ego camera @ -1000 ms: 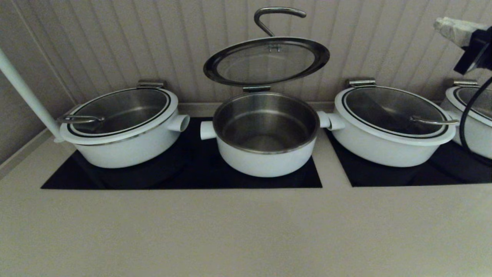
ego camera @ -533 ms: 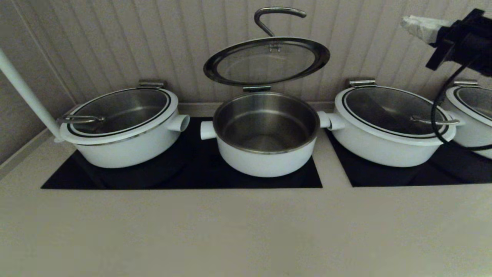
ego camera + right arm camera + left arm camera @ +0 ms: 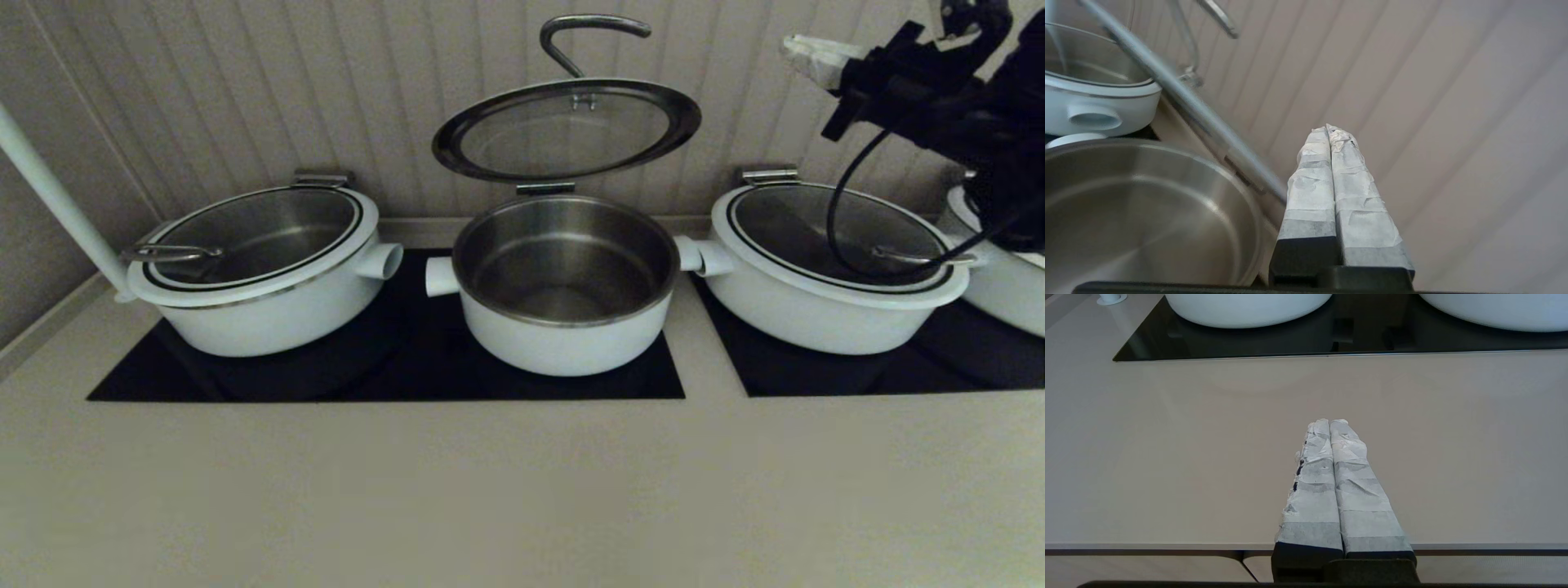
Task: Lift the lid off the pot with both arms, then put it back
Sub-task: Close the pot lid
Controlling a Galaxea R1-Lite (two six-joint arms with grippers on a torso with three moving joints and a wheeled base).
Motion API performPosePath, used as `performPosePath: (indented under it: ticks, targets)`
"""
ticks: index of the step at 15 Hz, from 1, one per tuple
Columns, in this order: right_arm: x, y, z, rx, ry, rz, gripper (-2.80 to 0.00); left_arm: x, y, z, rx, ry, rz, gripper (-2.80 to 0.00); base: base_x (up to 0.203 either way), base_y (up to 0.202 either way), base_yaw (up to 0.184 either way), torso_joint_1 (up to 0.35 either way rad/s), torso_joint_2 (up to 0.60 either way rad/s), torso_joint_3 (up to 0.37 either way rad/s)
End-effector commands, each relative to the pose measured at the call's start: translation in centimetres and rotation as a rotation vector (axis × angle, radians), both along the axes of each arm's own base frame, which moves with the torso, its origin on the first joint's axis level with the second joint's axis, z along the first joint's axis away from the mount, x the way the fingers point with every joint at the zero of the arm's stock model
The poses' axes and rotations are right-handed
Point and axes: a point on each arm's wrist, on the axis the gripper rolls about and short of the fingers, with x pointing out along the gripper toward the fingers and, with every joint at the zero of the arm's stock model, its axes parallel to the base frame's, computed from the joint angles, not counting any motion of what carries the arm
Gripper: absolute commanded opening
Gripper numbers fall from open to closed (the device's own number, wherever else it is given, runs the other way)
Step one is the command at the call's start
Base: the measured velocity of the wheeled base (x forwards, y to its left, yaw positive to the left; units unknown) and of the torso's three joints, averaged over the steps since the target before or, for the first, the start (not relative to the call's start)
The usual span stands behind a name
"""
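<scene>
The pot point(image 3: 563, 347) stands in the middle with its steel bowl uncovered. The lid point(image 3: 566, 126) is tilted up behind it on its hinge bracket, with the steel handle point(image 3: 584, 33) on top. My right gripper point(image 3: 798, 47) is shut and empty, high up to the right of the lid and apart from it. In the right wrist view the gripper point(image 3: 1329, 128) points at the ribbed wall, with the pot's bowl point(image 3: 1147, 212) and the lid's edge point(image 3: 1188, 102) beside it. My left gripper point(image 3: 1329, 422) is shut and empty over the counter's front part, out of the head view.
Lidded white pots stand to the left point(image 3: 253, 318) and right point(image 3: 816, 310), with another at the far right point(image 3: 1000, 286). All sit on black cooktops point(image 3: 392, 376). A white pole point(image 3: 49, 196) leans at the left. My right arm's cable point(image 3: 841, 220) hangs over the right pot.
My right arm has moved leftward toward the raised lid, staying at about the lid's height. The lid and the pots have not moved.
</scene>
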Motion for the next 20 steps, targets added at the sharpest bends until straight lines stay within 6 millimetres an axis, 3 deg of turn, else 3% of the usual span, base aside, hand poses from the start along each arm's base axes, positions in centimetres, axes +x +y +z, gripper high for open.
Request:
performPosePath:
  ticks: [1,10,20]
  targets:
    - [2.6,0.8,-1.1,-0.003,-0.006,0.024,-2.8,0.0,0.0,0.0,0.0,0.001,0.0,-2.8,0.0,0.0,0.0,0.0,0.0,0.0]
    - [4.4,6.8,-1.9,-0.001,0.006,0.158,-2.8,0.0,0.0,0.0,0.0,0.001,0.001,-2.8,0.0,0.0,0.0,0.0,0.0,0.0]
    - [4.3,8.9,-3.6,-0.01,0.064,0.208,-2.8,0.0,0.0,0.0,0.0,0.0,0.0,-2.8,0.0,0.0,0.0,0.0,0.0,0.0]
